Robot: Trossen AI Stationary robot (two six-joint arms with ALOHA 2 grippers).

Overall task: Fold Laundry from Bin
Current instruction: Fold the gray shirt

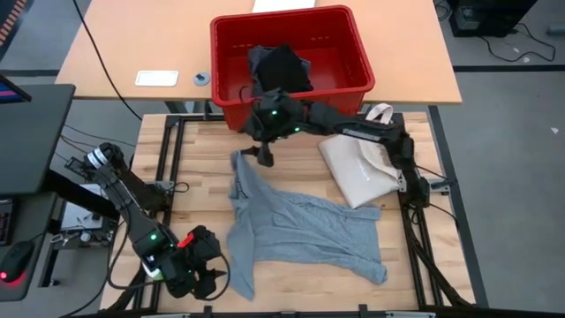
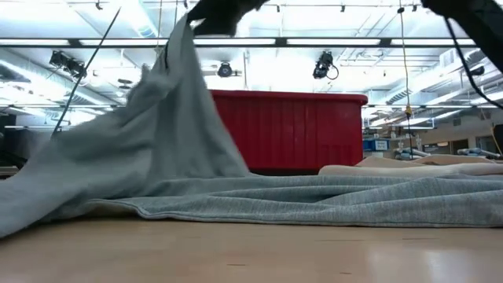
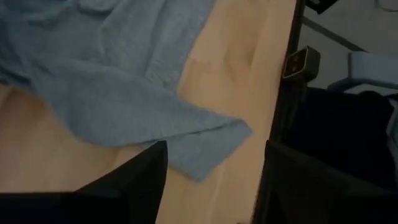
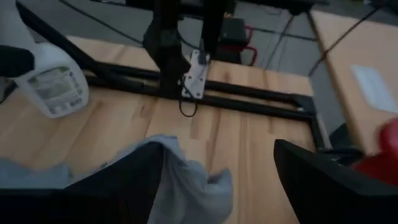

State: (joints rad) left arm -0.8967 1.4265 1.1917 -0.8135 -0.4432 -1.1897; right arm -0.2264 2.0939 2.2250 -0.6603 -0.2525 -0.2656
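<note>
Both claws apart: left gripper [image 1: 205, 268] near-left by grey T-shirt [image 1: 305, 231], right gripper [image 1: 262, 155] far. Risk: the shirt's raised far corner drops crooked and bunches.

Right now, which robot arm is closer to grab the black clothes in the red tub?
Probably the right. Its gripper hangs by the tub, where the black clothes lie; the left gripper sits at the table's near edge, past the grey shirt.
</note>
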